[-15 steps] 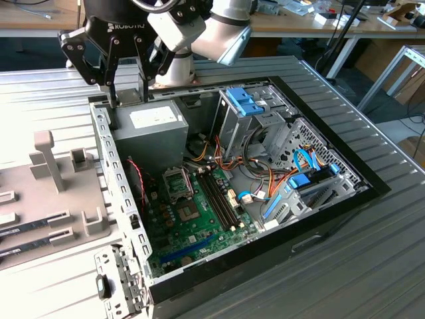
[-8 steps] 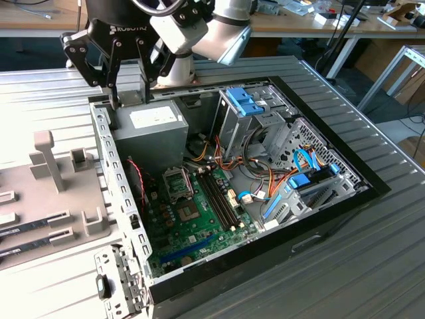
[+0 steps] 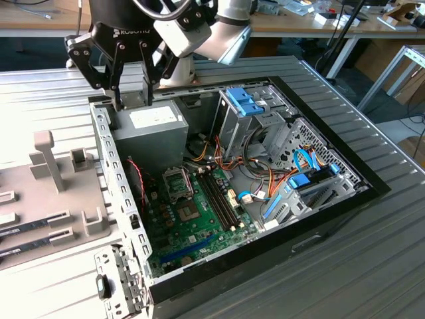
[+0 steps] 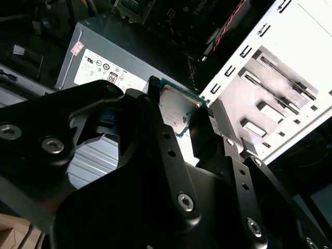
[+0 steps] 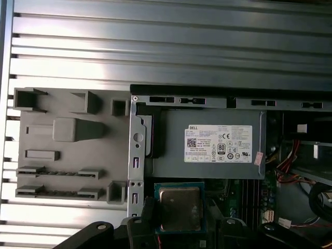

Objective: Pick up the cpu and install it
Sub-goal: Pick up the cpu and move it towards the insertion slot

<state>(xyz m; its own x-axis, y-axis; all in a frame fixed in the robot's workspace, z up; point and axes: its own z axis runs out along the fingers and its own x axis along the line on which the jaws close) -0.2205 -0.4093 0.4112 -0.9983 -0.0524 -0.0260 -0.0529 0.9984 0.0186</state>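
The cpu is a small square chip with a silver-grey metal top and a green rim, held flat between the two black fingers. It also shows as the cpu in the second wrist view. My gripper is shut on its two opposite edges. In the exterior view the gripper hangs over the back corner of the open computer case, above the grey power-supply box. The open processor socket lies on the green motherboard, lower and toward the exterior view's right of the gripper.
A grey holder plate with slots lies on the ribbed table at the exterior view's left. Inside the case are memory sticks, a bare dark chip, drive cages with blue clips and loose cables. The case's metal side wall stands between plate and motherboard.
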